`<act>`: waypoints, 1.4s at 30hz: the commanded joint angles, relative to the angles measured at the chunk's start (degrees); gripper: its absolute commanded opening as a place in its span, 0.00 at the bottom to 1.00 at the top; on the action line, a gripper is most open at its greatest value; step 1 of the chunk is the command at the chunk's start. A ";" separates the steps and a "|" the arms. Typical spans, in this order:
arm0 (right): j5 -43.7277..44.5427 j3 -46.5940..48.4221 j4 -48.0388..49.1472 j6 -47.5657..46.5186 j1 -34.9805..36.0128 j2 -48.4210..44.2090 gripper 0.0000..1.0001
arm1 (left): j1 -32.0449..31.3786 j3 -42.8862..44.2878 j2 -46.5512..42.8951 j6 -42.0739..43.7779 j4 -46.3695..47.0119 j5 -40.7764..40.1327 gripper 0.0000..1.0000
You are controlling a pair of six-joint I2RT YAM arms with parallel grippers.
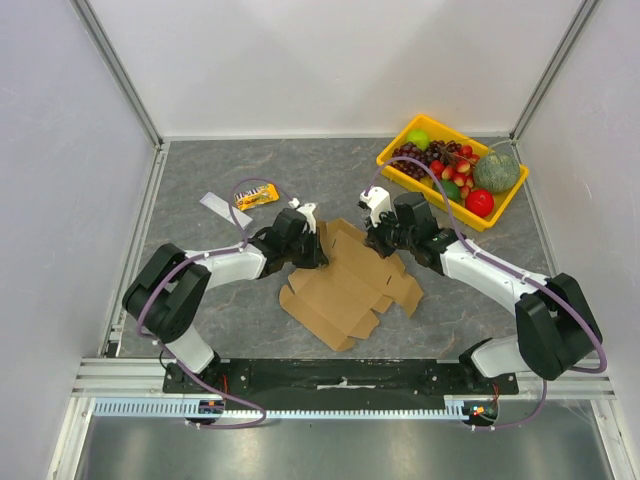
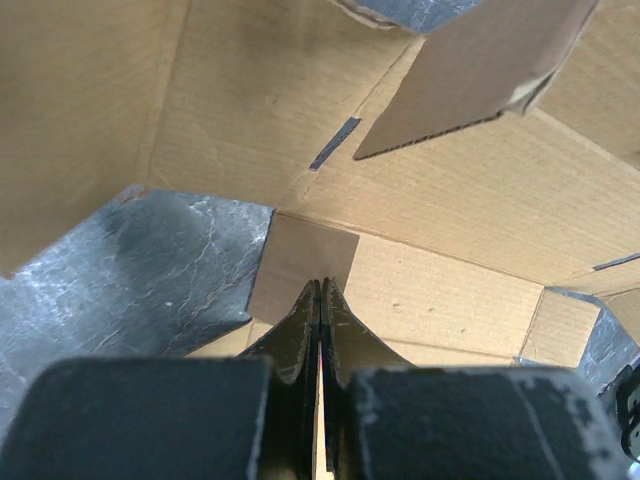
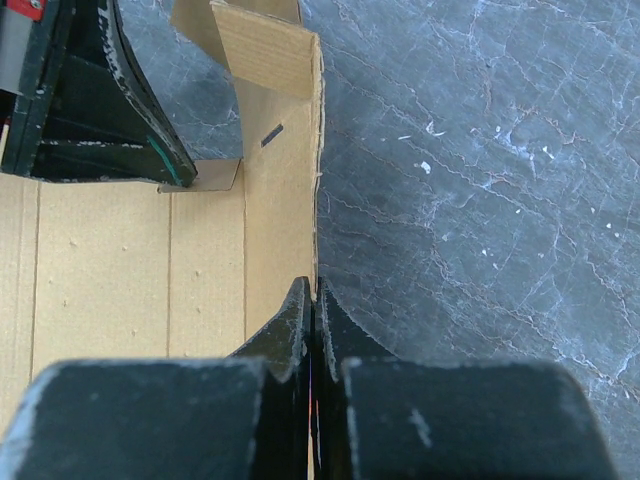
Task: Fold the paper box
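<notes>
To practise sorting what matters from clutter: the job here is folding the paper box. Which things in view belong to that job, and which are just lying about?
Part of the job:
- paper box
- left gripper, shut above the box
- right gripper, shut on the box's edge

Just lying about:
- yellow fruit tray
- snack wrapper
- pale strip

The left gripper [image 2: 320, 287] and the right gripper [image 3: 312, 285] each have 2 black tapered fingers [image 2: 295, 335] (the edges are scuffed pale). A white block [image 1: 375, 200] sits just behind each gripper. Further back, the left arm [image 1: 225, 265] and right arm [image 1: 490, 272] have white shells between bulky black joints. 1 thin purple cable [image 1: 600, 345] loops along each arm to the black base [image 1: 340, 378].
</notes>
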 commanded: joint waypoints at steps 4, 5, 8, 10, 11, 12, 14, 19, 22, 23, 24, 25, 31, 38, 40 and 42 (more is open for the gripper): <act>-0.58 0.35 1.50 0.55 0.26 -0.02 0.01 | -1.96 2.96 3.36 -1.59 1.42 0.25 0.02; -0.41 0.35 1.59 0.55 0.26 -0.02 0.01 | -2.05 2.96 3.63 -1.68 1.42 0.16 0.02; -0.14 0.27 1.85 0.72 0.26 -0.11 0.01 | -2.66 3.05 4.68 -1.59 1.51 -0.37 0.02; -0.14 0.27 1.85 0.72 0.17 -0.11 0.01 | -2.84 2.87 5.38 -1.59 1.51 -0.54 0.02; -0.14 0.27 1.94 0.81 0.26 -0.11 0.01 | -2.84 2.78 5.56 -1.50 1.51 -0.63 0.02; -0.23 0.27 1.85 0.81 0.26 -0.20 0.00 | -2.93 2.70 5.74 -1.59 1.51 -0.81 0.02; 0.03 0.27 2.03 0.81 0.26 -0.29 0.00 | -2.93 2.43 5.13 -1.50 1.25 -1.33 0.02; 4.77 -2.19 6.32 1.87 0.26 -2.30 0.00 | -2.84 3.92 -0.57 -0.54 -1.73 -4.23 0.02; 7.41 -4.48 9.41 0.81 0.26 -4.50 0.00 | -2.05 5.41 -6.19 0.52 -3.32 -5.73 0.02; 8.81 -4.65 9.41 0.81 0.26 -4.85 0.00 | -1.26 6.03 -8.04 0.61 -3.76 -5.64 0.02; 10.13 -4.48 8.89 0.72 0.26 -4.95 0.00 | -0.04 6.64 -9.80 0.43 -3.94 -5.38 0.02; 10.75 -4.13 8.19 -0.23 0.26 -4.86 0.00 | 1.63 7.09 -11.38 0.26 -3.85 -4.16 0.02; 9.88 -5.62 8.53 -6.39 0.61 -7.40 0.00 | 9.80 9.63 -14.22 -0.18 -2.80 -2.48 0.02; 9.88 -7.90 8.53 -17.28 2.45 -10.74 0.00 | 16.58 14.20 -8.25 -1.59 -2.80 -1.51 0.06; 9.88 -8.78 9.14 -20.44 3.33 -11.62 0.00 | 17.63 16.04 -6.13 -1.24 -2.80 -1.51 0.17; 8.66 -9.84 9.41 -23.43 4.38 -12.68 0.00 | 18.08 17.63 -4.20 -0.89 -2.71 -1.60 0.30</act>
